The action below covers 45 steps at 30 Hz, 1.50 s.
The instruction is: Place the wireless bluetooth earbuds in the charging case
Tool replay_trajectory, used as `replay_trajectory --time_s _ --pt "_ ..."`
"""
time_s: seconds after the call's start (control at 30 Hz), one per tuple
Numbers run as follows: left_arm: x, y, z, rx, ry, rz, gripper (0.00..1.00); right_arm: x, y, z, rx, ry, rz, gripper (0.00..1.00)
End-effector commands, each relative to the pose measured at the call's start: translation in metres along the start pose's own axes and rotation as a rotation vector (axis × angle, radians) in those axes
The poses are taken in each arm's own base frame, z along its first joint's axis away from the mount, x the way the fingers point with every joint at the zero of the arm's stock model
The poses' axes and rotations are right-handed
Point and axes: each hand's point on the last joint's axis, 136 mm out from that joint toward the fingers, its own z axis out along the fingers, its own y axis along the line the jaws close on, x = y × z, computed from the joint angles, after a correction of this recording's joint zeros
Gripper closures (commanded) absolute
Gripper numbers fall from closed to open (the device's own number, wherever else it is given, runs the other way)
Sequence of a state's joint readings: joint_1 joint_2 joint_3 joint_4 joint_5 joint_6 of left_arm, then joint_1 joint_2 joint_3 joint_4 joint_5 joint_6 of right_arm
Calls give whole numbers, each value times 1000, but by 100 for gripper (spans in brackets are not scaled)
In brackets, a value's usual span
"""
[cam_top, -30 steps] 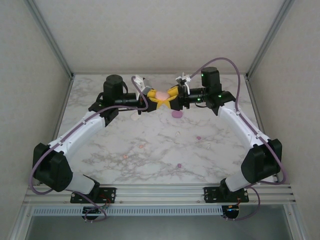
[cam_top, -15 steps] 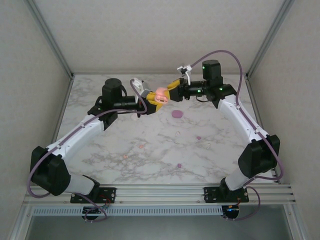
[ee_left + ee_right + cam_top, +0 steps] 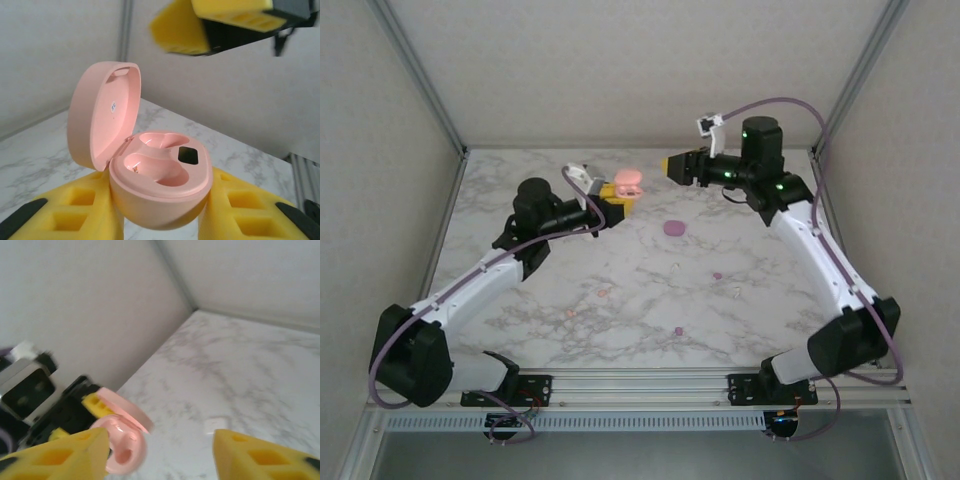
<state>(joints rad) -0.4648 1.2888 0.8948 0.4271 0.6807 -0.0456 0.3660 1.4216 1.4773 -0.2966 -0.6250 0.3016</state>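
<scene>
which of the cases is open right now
The pink case, gripped off the table in the left pincer: its lid stands hinged back, showing both wells. The purple case lies flat on the table and looks shut.

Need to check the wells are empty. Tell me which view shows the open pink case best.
Left wrist view: the pink case sits close up in the left tool, lid up, both wells visible and empty. Top external gives a small pink blob; right wrist a blurred side view.
</scene>
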Motion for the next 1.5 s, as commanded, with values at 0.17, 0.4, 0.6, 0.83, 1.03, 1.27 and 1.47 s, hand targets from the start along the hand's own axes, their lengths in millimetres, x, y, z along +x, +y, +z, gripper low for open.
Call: replay_trajectory --time_s 0.17,0.4,0.6,0.83,1.03,1.27,1.47 --pt "-37 15 -62 -267 -137 49 91 68 -73 3 323 150 304 51" --pt "-49 2 -103 -371 -161 83 90 205 -54 81 305 547 520 58" --pt "-60 -12 -121 -390 -157 120 89 304 -12 134 332 740 593 63" --pt "-59 -16 -129 -405 -116 166 89 364 10 154 387 854 597 62" --pt "-57 -17 -130 -404 -106 178 88 379 4 156 464 869 598 63" --pt "-56 -15 -129 -409 -97 188 88 382 3 166 459 894 595 64" --pt "-54 -14 -129 -417 -90 193 88 384 3 174 454 911 584 68"
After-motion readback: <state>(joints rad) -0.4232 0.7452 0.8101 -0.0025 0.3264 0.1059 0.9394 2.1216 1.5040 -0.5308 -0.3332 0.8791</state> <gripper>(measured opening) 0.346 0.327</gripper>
